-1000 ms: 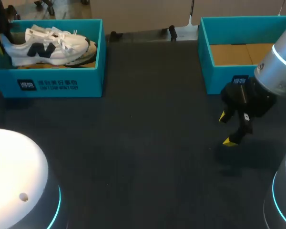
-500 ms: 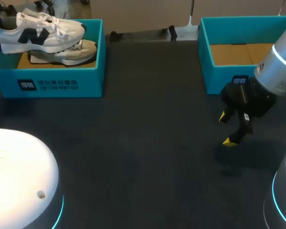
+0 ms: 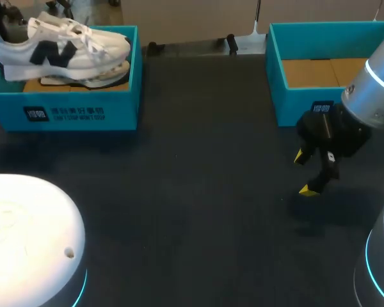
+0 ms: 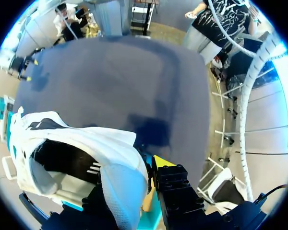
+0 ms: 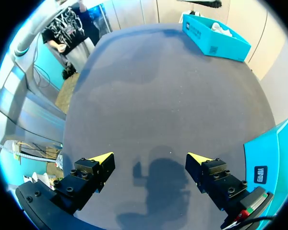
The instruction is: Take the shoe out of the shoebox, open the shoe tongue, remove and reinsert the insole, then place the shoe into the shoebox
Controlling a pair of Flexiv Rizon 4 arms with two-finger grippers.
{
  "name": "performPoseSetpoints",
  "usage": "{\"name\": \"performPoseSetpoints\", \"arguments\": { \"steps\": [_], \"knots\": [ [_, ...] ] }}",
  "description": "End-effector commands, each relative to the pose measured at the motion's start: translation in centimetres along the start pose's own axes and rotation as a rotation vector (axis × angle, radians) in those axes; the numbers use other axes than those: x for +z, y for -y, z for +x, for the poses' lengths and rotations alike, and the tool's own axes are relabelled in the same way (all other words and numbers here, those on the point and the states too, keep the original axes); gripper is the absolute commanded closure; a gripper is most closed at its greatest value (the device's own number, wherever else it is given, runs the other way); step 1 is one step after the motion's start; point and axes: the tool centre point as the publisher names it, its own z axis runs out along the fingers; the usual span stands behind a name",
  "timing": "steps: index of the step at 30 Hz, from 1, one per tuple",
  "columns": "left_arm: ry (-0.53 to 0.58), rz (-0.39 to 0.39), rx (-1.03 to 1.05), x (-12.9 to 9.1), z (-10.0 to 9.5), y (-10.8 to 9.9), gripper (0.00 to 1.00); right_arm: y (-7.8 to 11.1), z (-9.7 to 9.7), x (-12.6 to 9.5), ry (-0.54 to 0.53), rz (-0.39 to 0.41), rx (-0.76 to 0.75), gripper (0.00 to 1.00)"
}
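Our left gripper (image 4: 139, 175) is clamped on the heel of the white shoe (image 3: 64, 48). In the left wrist view one yellow-tipped finger (image 4: 163, 163) presses the outside of the heel; the other finger is hidden by the shoe's collar, so we cannot see how it sits. The shoe hangs over the left shoebox (image 3: 83, 110), its sole above the rim. Its long axis runs along the length of the box, with the heel at our left and the toe pointing to our right, toward the middle of the table (image 3: 198, 204). The laces and opening face up.

Under it, a second white shoe (image 3: 99, 78) lies on the cardboard floor of the same box, its toe also toward our right.

Our right gripper (image 3: 304, 173) hovers over bare table with its jaws spread wide, holding nothing and touching nothing. It is well apart from the shoe, on the far side of the table.

Just beside it stands a second teal box (image 3: 307, 105), open, with a bare cardboard floor. The dark tabletop lies open between the two boxes.
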Motion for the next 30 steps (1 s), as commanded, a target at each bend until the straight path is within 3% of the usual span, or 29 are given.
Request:
{"name": "performPoseSetpoints", "arguments": {
  "steps": [1, 14, 16, 17, 23, 27, 30],
  "knots": [
    [0.010, -0.170, 0.022, 0.1, -1.6, 7.3, 1.00, 0.0, 0.1, 0.0, 0.002, 0.003, 0.001, 0.00],
    [0.010, -0.170, 0.022, 0.1, -1.6, 7.3, 1.00, 0.0, 0.1, 0.0, 0.002, 0.003, 0.001, 0.00],
    [0.001, -0.164, 0.042, 1.0, -3.0, 9.0, 1.00, 0.0, 0.1, 0.0, 0.002, 0.003, 0.001, 0.00],
    [-0.046, -0.188, 0.034, 1.9, -4.7, 10.7, 1.00, 0.0, 0.1, 0.0, 0.002, 0.003, 0.001, 0.00],
    [-0.006, -0.174, 0.102, 4.4, -8.9, 15.3, 1.00, 0.0, 0.1, 0.0, 0.002, 0.003, 0.001, 0.00],
    [-0.001, -0.169, 0.117, 6.3, -11.0, 17.2, 1.00, 0.0, 0.1, 0.0, 0.002, 0.003, 0.001, 0.00],
    [-0.028, -0.110, 0.104, 8.4, -12.9, 18.6, 1.00, 0.0, 0.1, 0.0, 0.002, 0.003, 0.001, 0.00]
  ]
}}
